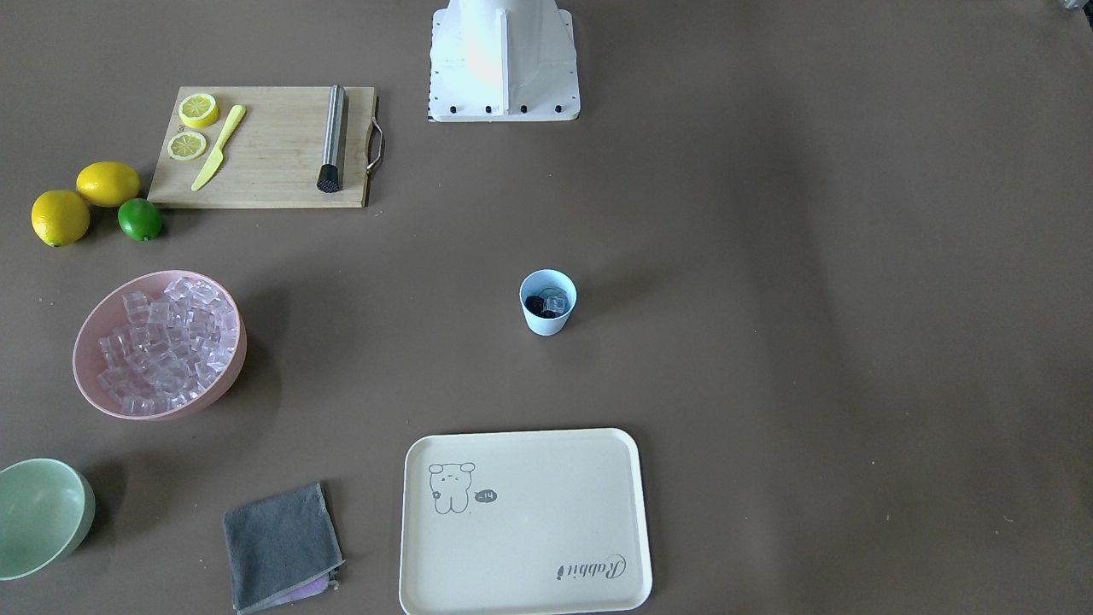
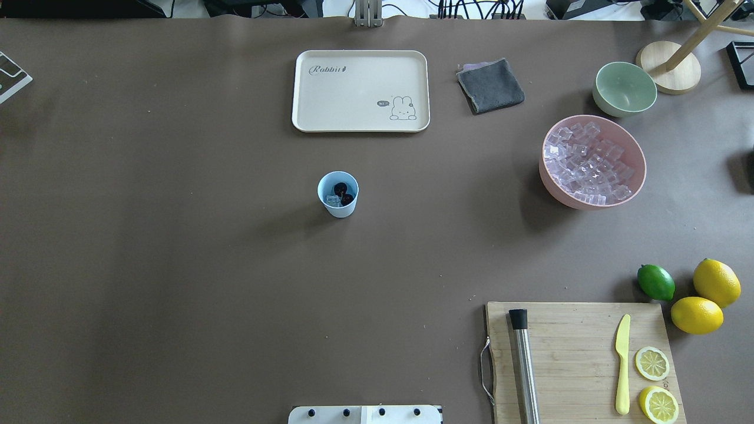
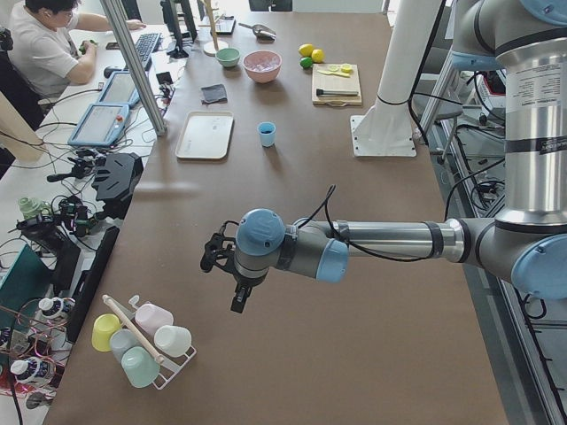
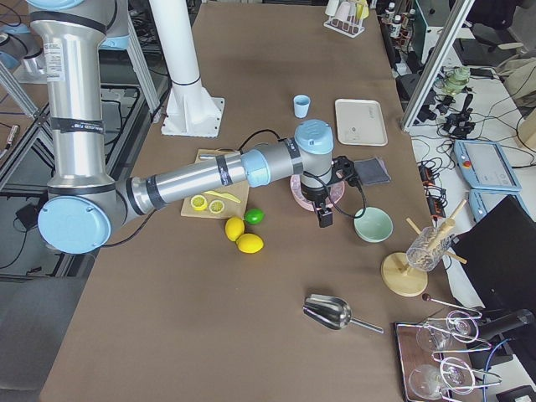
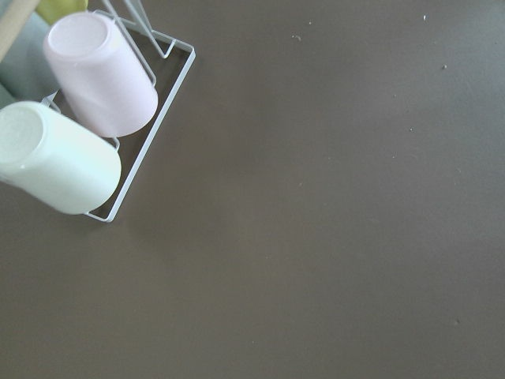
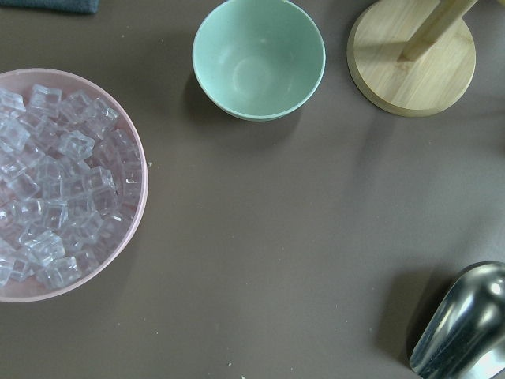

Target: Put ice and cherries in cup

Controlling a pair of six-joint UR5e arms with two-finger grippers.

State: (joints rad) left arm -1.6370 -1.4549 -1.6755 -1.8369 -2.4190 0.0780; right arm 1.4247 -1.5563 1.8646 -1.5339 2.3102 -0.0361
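The pale blue cup (image 1: 547, 301) stands upright mid-table, also in the overhead view (image 2: 338, 194). Dark cherries (image 2: 341, 189) and a clear ice cube (image 2: 333, 200) lie inside it. The pink bowl (image 1: 224, 376) holds many more ice cubes (image 1: 166, 342), which also show in the right wrist view (image 6: 47, 221). My left gripper (image 3: 237, 299) hangs far from the cup, near a cup rack (image 5: 95, 118). My right gripper (image 4: 324, 216) hovers between the pink bowl and the mint-green bowl (image 6: 259, 57). I cannot tell whether either is open or shut.
A cream tray (image 2: 360, 90) and a grey cloth (image 2: 490, 85) lie beyond the cup. A cutting board (image 2: 580, 359) carries lemon slices, a yellow knife and a steel muddler. Two lemons and a lime (image 2: 655, 281) sit beside it. A metal scoop (image 6: 465, 324) and a wooden stand (image 6: 410, 59) are nearby.
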